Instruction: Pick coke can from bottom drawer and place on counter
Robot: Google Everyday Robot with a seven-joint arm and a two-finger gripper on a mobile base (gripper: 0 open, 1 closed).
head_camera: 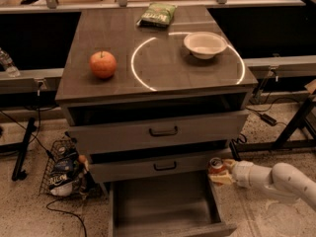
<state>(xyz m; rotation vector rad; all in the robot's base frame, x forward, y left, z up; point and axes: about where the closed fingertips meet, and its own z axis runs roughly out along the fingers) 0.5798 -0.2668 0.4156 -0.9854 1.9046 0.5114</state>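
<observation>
The coke can [216, 165], red-orange with a silver top, is upright in my gripper [220, 173], which is shut on it. The gripper holds the can just past the right rim of the open bottom drawer [163, 204], at about the height of the middle drawer's lower edge. The drawer floor is bare. My white arm reaches in from the lower right. The counter [158, 58] above carries a bright white ring [143, 80].
On the counter sit a red apple [102, 64] at left, a white bowl [205, 44] at right and a green chip bag [157, 15] at the back. Two upper drawers with black handles [164, 131] stick out slightly. A wire basket of items [61, 174] stands on the floor, left.
</observation>
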